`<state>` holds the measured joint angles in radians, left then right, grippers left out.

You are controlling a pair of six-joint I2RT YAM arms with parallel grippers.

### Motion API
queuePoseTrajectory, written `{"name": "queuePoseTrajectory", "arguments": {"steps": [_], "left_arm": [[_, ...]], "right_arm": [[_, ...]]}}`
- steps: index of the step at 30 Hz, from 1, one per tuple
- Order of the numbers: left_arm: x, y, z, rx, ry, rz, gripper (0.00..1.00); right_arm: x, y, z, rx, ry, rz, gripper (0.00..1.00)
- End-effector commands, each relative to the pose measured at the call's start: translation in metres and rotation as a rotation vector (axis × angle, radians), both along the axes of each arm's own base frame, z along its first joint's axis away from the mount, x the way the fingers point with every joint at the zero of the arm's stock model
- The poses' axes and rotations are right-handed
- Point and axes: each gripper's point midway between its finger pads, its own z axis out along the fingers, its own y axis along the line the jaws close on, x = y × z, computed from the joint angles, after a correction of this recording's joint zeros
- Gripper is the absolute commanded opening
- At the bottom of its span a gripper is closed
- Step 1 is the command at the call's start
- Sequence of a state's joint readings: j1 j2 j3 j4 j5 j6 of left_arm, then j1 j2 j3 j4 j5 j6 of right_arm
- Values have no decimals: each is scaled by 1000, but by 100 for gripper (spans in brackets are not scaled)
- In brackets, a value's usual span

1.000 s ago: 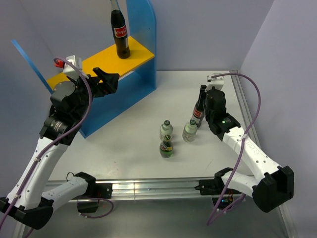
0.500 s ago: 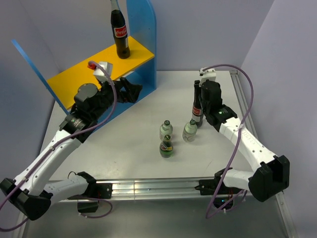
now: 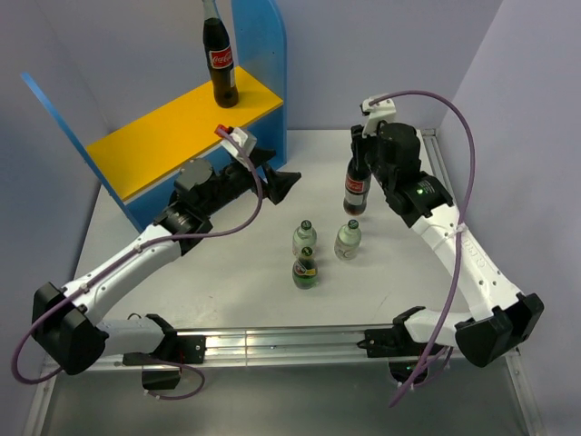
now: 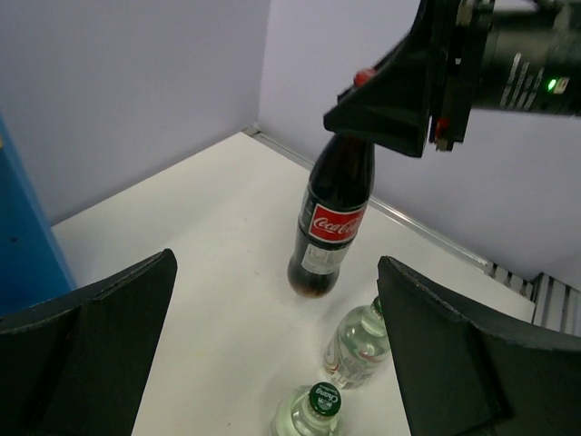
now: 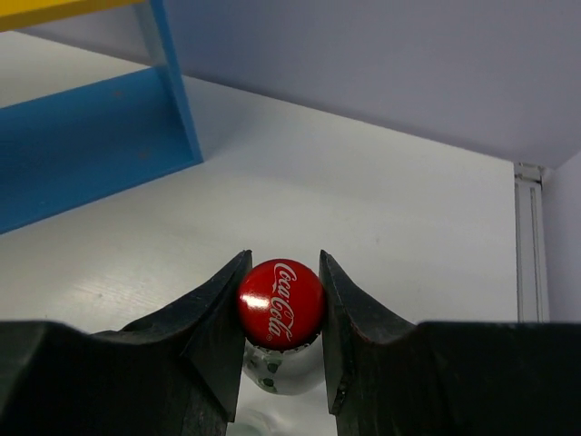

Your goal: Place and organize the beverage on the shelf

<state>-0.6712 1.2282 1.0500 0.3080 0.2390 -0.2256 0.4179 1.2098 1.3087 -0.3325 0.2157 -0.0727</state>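
My right gripper (image 5: 283,272) is shut on the red cap (image 5: 281,303) of a tall dark cola bottle (image 3: 356,186), which it holds upright at the table's back right; its red label also shows in the left wrist view (image 4: 334,222). My left gripper (image 3: 281,182) stands wide open and holds nothing, high over the table, pointing at that bottle. A second cola bottle (image 3: 219,64) stands on the yellow-orange top board (image 3: 172,127) of the shelf. Two small clear bottles (image 3: 304,238) (image 3: 348,240) and a small dark green one (image 3: 305,271) stand mid-table.
The shelf's tall blue side panel (image 3: 259,54) rises just right of the bottle standing on the board. Its blue front panel (image 5: 91,154) reaches down to the table. A metal rail (image 3: 281,345) runs along the near edge between the arm bases. Grey walls close the back and right.
My left arm has swung from the shelf's front down toward the table's middle, staying open. My right gripper has moved the held cola bottle up and a little left.
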Motion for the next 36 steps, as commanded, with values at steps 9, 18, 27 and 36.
{"name": "queuePoseTrajectory", "arguments": {"steps": [9, 18, 27, 36], "left_arm": [[-18, -47, 21, 86, -145, -257, 100], [-46, -48, 12, 119, -147, -372, 99], [-36, -45, 0, 144, -120, -310, 100], [-38, -43, 2, 137, -128, -307, 99]], "right_arm": [[-57, 67, 179, 40, -380, 270, 0], [-83, 103, 215, 87, -425, 373, 0], [-112, 122, 229, 109, -443, 450, 0], [-130, 126, 236, 149, -458, 502, 0]]}}
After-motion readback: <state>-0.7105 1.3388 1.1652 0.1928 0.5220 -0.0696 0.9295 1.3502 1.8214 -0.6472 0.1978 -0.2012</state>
